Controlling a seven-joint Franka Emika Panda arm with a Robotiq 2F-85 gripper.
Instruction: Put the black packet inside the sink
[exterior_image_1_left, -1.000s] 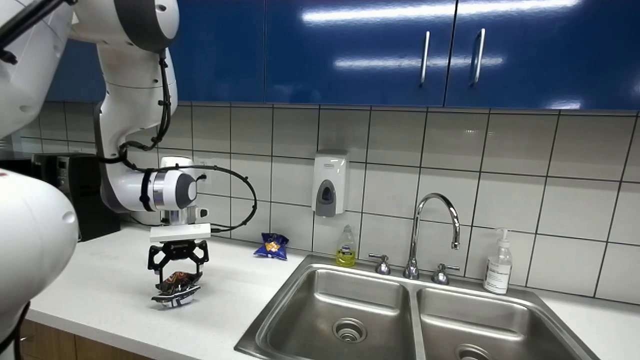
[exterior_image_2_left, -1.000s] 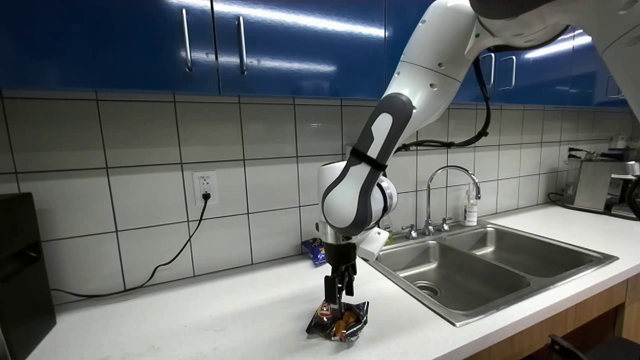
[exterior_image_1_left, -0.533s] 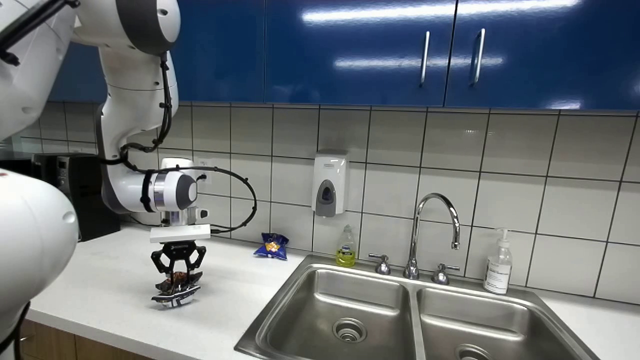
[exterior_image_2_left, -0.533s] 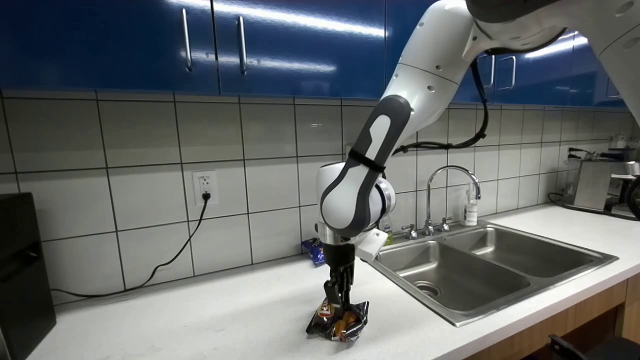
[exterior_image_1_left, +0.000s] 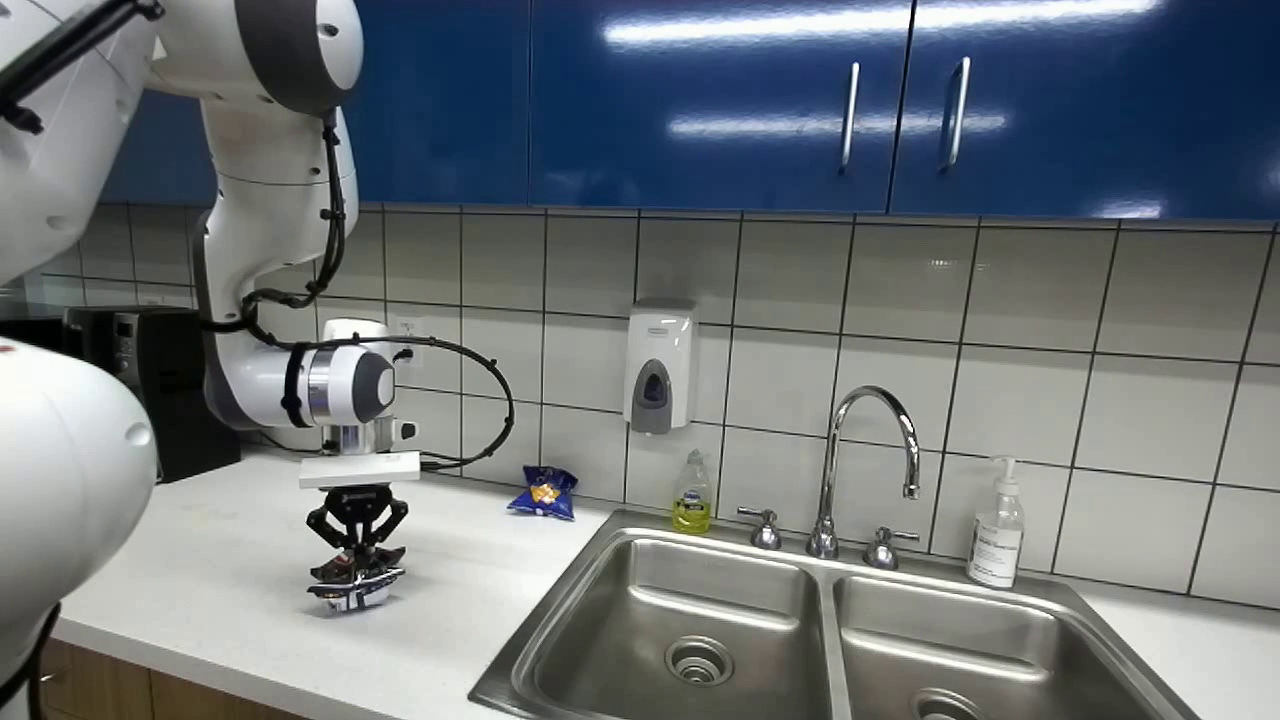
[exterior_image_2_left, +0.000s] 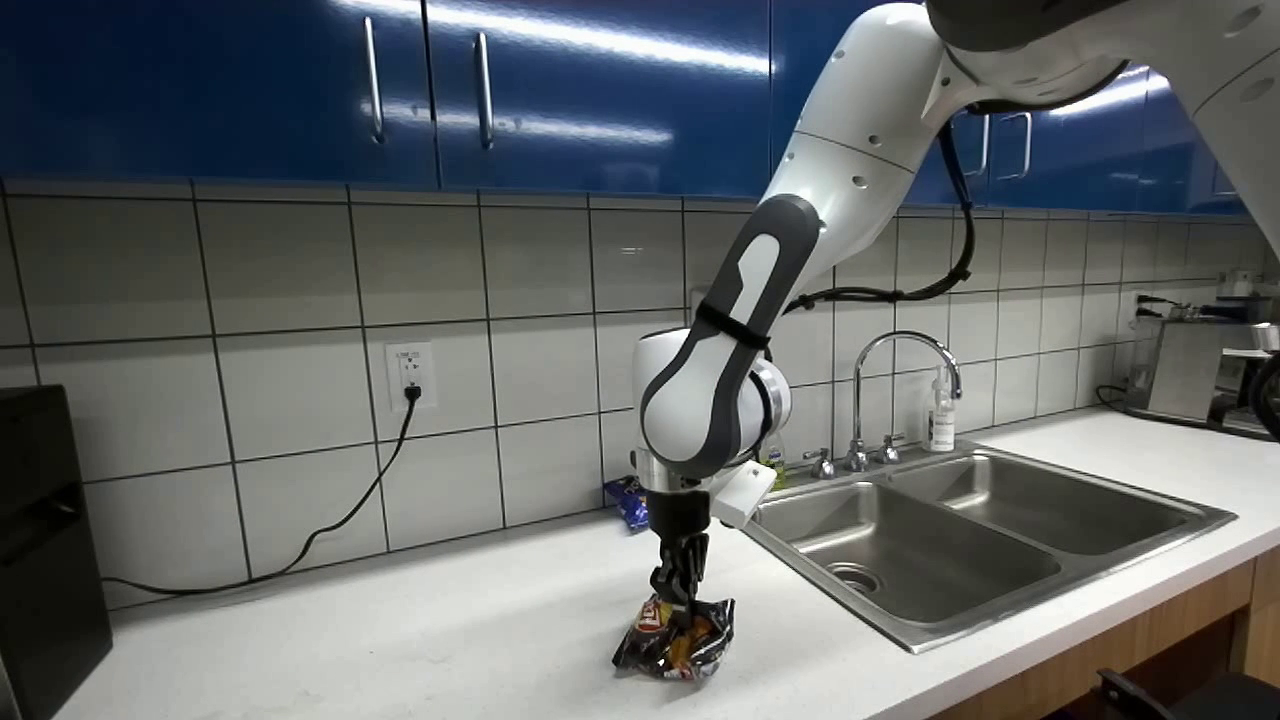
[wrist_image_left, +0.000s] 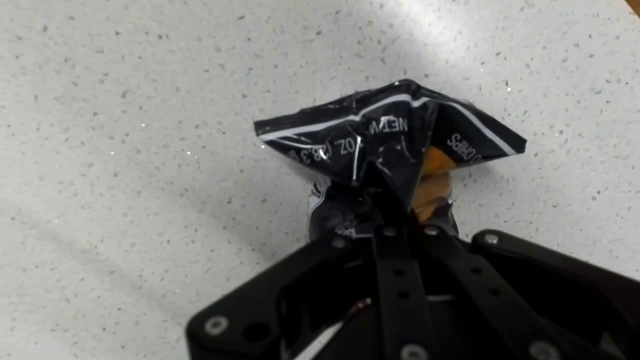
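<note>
Status: gripper grasping packet

In an exterior view, the gripper is pointing toward 6 o'clock, and its jaws are clenching the packet from above. The packet is resting on or hovering just above the counter, outside the sink; the view is not showing which. From the packet, the sink is lying at 3 o'clock and the bag at 2 o'clock. The tap is standing at the sink's 12 o'clock.

In an exterior view, the arm is partly covering the bag, which is lying at the packet's 11 o'clock. From the packet, the sink is lying between 2 and 3 o'clock, and the box is standing at 9 o'clock.

In the wrist view, the gripper is occupying the 5 o'clock side. The packet is bunching around the jaws, its film flaring toward 10 and 2 o'clock, its white print reading upside down.
</note>
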